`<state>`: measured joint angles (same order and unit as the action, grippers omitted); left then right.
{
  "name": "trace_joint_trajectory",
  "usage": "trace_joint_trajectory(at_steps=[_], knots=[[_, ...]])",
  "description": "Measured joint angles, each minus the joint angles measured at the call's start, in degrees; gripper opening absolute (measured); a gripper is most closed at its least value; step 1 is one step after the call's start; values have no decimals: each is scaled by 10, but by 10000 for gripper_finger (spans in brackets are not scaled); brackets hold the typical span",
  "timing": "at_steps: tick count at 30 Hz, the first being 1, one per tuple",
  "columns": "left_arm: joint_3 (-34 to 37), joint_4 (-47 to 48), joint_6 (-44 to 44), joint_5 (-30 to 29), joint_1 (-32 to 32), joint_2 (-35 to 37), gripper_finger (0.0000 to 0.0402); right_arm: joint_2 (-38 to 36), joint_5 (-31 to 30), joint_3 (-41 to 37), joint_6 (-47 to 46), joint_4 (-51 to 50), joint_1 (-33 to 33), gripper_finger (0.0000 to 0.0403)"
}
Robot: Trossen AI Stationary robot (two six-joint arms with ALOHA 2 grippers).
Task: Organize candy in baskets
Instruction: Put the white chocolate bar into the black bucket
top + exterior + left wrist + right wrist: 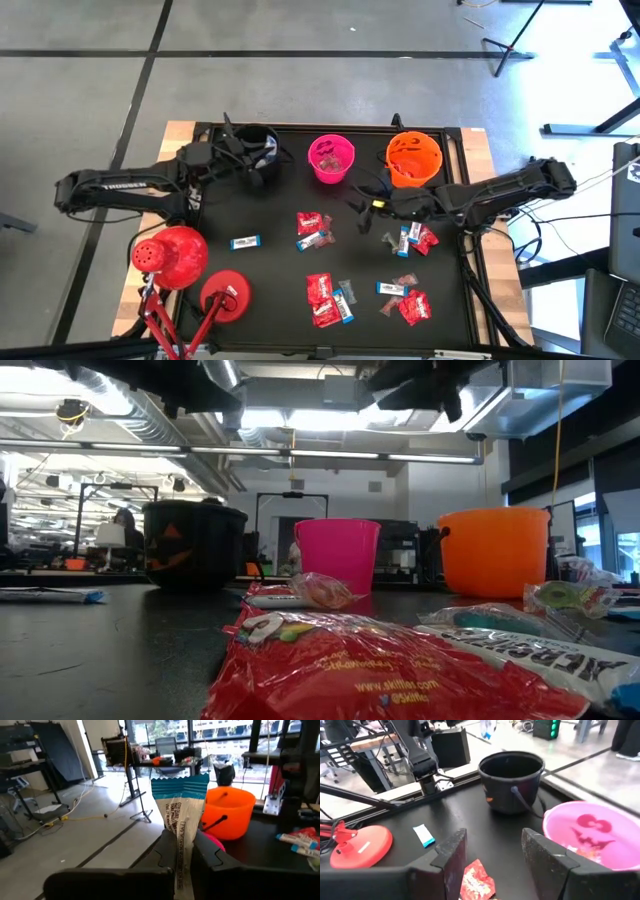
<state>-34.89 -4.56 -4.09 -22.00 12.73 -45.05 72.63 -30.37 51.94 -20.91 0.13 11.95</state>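
The left gripper (182,852) is clamped on a blue-and-white candy (181,815). It holds the candy up by the black bucket (256,150) at the back of the table (270,275). The right gripper (492,855) has its fingers spread with nothing in them. It hangs over the table in front of the pink bucket (332,158) and the orange bucket (413,158), and a red candy (476,881) lies right under it.

What could go wrong? The left gripper pinches the lower part of the wrapper, and only the upper part sticks up loose. If the candy is not right over the black bucket's mouth when it is let go, I think it could hit the rim and land on the table. The right gripper could miss the flat red candy and just push it along the slippery top.

The table top is black and flat. Many more candies lie on it, in small bunches near the middle and the right side. A red lamp's head and round base sit at the left front corner. Around the table is a big room with a grey floor, stands, desks and windows.
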Motion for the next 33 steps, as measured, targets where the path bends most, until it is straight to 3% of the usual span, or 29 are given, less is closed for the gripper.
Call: trace_joint_trajectory(at_steps=[8,16,33], knots=[[0,24,13,0,18,10,12,-51,-68,0,19,-36,52,186],[0,25,36,1,34,10,12,-44,-109,-1,19,-54,93,186],[0,11,76,22,46,8,12,21,-102,-1,14,-30,98,186]])
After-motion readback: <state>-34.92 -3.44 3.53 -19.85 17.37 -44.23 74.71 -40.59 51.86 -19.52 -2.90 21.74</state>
